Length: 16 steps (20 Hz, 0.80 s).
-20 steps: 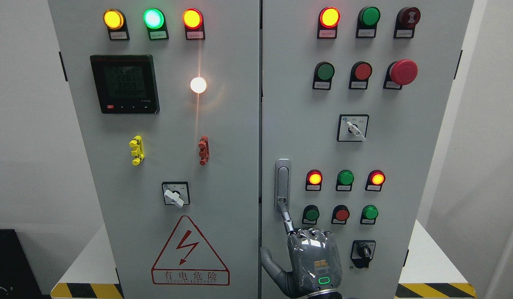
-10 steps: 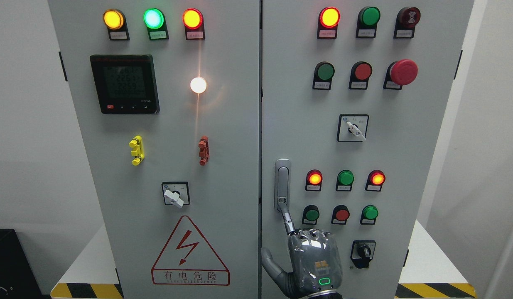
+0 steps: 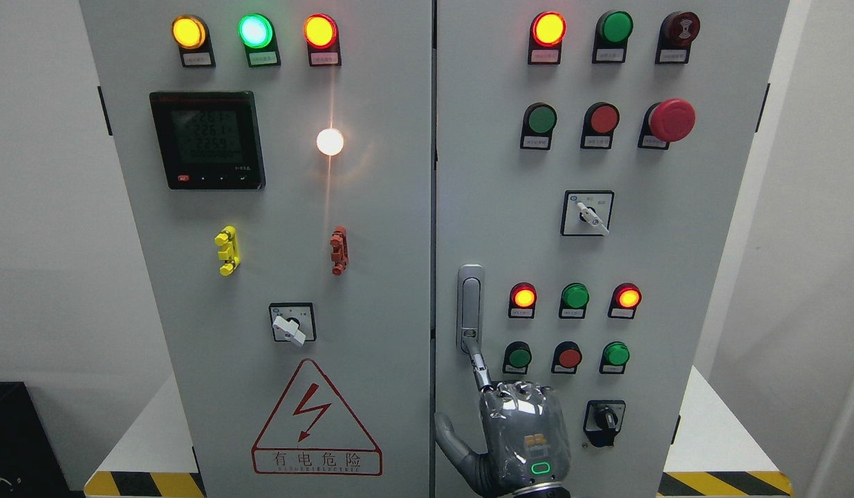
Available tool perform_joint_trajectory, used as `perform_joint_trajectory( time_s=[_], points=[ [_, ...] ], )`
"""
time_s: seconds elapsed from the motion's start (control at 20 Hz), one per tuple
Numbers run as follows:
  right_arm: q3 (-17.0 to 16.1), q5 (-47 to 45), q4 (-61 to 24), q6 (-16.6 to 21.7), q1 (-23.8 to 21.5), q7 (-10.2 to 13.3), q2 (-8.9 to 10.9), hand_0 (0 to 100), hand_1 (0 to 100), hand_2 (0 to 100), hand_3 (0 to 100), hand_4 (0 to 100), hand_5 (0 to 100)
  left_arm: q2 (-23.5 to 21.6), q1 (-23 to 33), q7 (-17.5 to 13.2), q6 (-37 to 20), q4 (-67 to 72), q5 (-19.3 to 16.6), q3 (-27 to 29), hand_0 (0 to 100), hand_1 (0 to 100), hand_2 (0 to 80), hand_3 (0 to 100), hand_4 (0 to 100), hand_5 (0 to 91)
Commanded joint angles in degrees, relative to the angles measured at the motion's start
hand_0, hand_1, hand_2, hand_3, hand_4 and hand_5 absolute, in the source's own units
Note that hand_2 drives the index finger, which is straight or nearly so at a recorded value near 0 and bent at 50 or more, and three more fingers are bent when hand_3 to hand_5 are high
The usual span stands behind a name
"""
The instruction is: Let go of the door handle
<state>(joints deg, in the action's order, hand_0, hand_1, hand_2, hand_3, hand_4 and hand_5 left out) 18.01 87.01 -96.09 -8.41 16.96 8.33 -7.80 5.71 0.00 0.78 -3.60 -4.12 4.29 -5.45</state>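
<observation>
One robot hand in view: the right robot hand, coming up from the bottom edge against the cabinet's right door. The left is out of frame.

- Change over the last second: practically none. Hand, wrist and forefinger sit where they sat in both earlier frames. Only the digits on the meter on the left door have flickered.
- Hand state: forefinger straight, pointing up and slightly left, its tip touching the lower end of the door handle. Other fingers folded down over the palm; thumb out to the left, clear of the handle. Nothing is enclosed in the hand. Whether the fingertip is hooked behind the handle's foot or just resting on it can't be made out.
- Handle: silver, upright, flush in its recess near the left edge of the right door, just left of the green button. Door appears closed.

Reading: contact persists, so the release is not yet done; the hand seems paused rather than withdrawing. Next the forefinger likely stays where it is, at the foot of the handle. Watch the black rotary switch just beside the knuckles on the right during any retreat.
</observation>
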Motion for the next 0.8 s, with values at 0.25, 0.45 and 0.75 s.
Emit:
perform_joint_trajectory(
  time_s=[0.25, 0.45, 0.75],
  points=[
    [0.3, 0.0, 1.3, 0.1, -0.3, -0.2, -0.02, 35, 22, 17, 100, 100, 100, 0.0, 1.0, 0.0, 0.0, 0.0, -0.1, 0.0, 12, 56, 0.0, 0, 0, 0.0],
    [0.3, 0.0, 1.3, 0.1, -1.0, -0.2, -0.02, 35, 22, 17, 100, 100, 100, 0.0, 1.0, 0.0, 0.0, 0.0, 0.0, 0.0, 12, 56, 0.0, 0, 0, 0.0],
    [0.1, 0.0, 1.3, 0.1, -1.1, -0.2, -0.02, 35, 22, 17, 100, 100, 100, 0.0, 1.0, 0.0, 0.0, 0.0, 0.0, 0.0, 12, 56, 0.0, 0, 0, 0.0]
  ],
)
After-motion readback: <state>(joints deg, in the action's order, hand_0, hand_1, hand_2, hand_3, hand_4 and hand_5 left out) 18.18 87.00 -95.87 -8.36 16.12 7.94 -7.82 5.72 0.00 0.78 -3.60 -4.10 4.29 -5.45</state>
